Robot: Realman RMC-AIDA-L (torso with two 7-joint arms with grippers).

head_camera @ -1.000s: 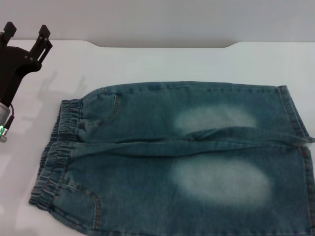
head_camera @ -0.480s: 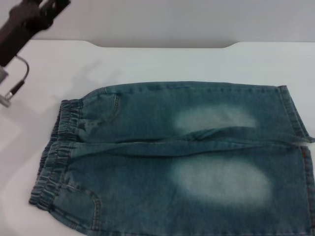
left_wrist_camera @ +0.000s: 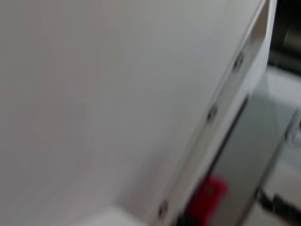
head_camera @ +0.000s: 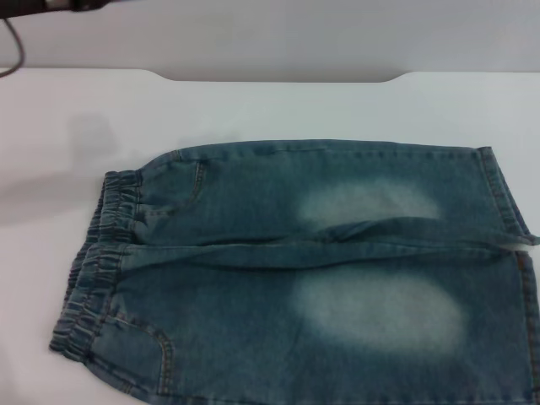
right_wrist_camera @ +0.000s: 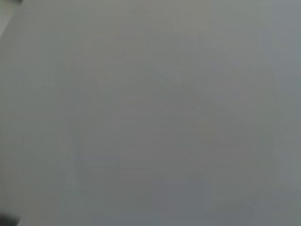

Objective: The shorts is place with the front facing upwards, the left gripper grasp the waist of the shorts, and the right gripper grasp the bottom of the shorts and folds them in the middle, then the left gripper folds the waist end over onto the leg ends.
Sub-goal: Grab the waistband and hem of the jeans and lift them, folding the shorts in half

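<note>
We see denim shorts (head_camera: 295, 270) flat, front up, elastic waistband (head_camera: 97, 261) toward our left, ready for grasping; neither gripper's state visible.

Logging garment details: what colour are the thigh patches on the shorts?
Pale, faded whitish-blue patches on blue denim shorts; head view shows them best.

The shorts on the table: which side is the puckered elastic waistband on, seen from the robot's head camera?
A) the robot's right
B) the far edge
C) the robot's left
C: the gathered waistband sits at the left end of the shorts, with the straight leg hems at the right.
</note>
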